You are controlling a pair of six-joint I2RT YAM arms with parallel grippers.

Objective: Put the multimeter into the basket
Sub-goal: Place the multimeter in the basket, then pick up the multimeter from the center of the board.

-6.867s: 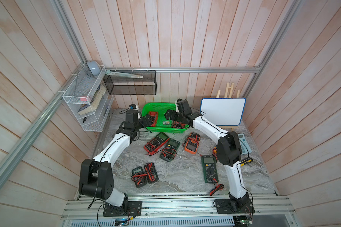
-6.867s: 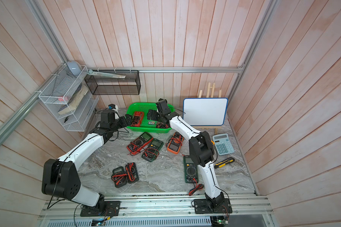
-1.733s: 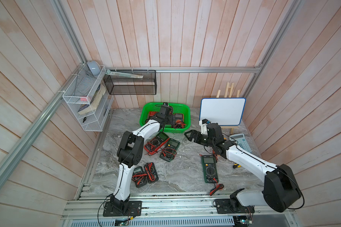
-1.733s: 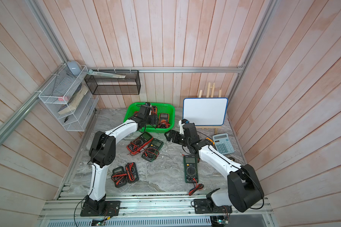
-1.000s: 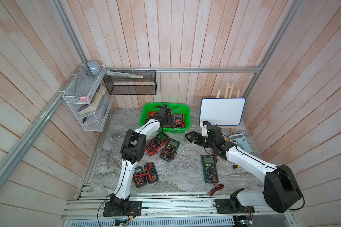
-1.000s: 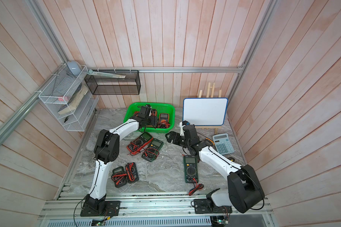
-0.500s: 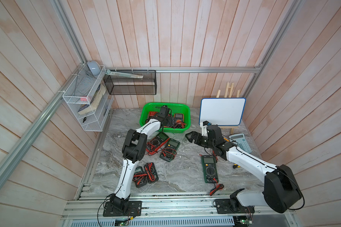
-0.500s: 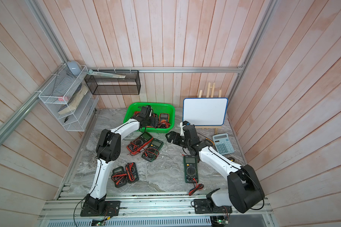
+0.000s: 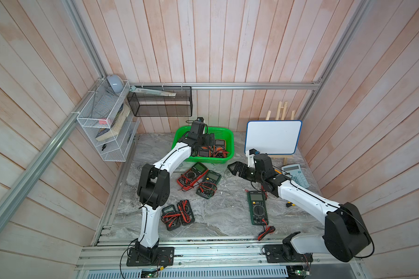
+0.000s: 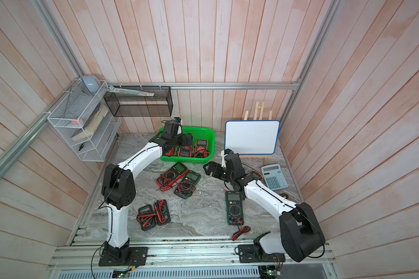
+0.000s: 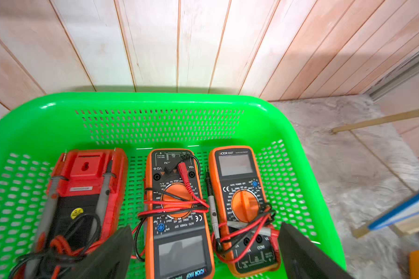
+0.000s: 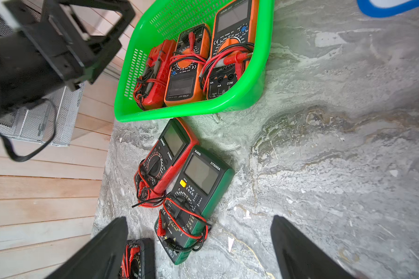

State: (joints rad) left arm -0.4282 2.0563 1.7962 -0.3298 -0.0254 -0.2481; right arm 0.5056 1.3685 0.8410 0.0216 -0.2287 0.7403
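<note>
In the basket (image 11: 155,101) at the back of the desk (image 9: 228,217), three meters (image 11: 177,205) lie flat side by side, one red and face down, two orange and face up, leads wrapped round. Left tool (image 11: 205,228) hovers just above them, jaws wide, empty. Right tool (image 12: 198,218) is also wide open and empty, over the desk near the touching red meter (image 9: 191,174) and green meter (image 9: 208,183). Black pair (image 9: 177,215) and big green meter (image 9: 257,207) are also out; under half done, I'd say.

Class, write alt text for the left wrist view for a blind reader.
Three multimeters lie side by side in a bright green perforated plastic basket: a red multimeter, face down, and two orange multimeters wound with leads. The left gripper stands open over them, empty.
</note>
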